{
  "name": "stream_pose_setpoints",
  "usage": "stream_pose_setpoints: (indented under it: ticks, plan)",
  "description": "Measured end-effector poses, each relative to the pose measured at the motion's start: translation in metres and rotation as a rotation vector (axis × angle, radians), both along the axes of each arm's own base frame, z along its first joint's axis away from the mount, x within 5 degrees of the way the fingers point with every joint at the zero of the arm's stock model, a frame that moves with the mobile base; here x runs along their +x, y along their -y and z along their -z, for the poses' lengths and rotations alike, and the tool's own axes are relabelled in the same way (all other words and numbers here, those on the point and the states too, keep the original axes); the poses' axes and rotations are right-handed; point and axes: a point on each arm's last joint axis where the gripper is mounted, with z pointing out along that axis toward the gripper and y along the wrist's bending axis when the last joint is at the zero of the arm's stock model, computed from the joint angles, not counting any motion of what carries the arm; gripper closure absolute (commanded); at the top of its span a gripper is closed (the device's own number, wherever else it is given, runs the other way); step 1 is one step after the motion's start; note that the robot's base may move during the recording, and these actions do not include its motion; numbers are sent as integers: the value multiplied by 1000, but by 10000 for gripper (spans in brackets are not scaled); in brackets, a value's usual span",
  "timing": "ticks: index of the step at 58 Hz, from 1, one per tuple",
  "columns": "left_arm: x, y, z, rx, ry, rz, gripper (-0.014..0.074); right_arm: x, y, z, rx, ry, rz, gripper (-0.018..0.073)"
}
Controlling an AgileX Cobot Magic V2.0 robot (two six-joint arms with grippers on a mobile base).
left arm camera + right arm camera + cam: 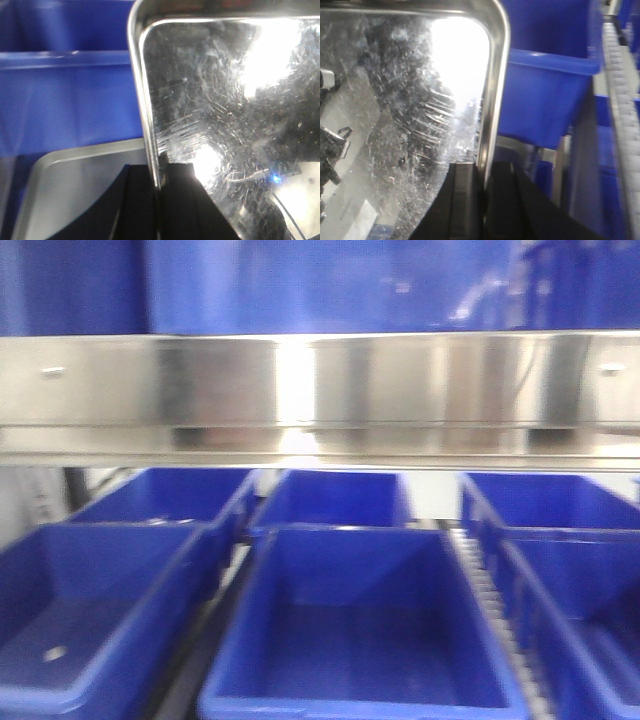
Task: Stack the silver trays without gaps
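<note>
silver tray rim pinched in left tool, other side pinched in right tool

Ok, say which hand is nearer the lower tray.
Left. Left hand, gripping the upper tray, sits just above the lower tray; right hand grips the opposite rim.

- Your left gripper comes up from the bottom edge of its wrist view. Its black fingers are pinched on the left rim of the silver tray, one on either side of the thin steel edge.
- Your right gripper mirrors that hold. Two black fingers stand upright at the bottom of the frame, clamped tight on the tray's right rim, one inside the pan and one outside.
</note>
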Motion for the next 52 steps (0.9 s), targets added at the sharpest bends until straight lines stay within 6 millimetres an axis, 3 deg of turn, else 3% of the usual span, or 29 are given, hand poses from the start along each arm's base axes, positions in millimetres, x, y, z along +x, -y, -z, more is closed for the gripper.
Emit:
stream_pose_setpoints:
  ticks: [52]
  plan:
    - [0, 0, 0, -2, 3, 1, 617, 0, 0, 0, 0, 2, 0, 646]
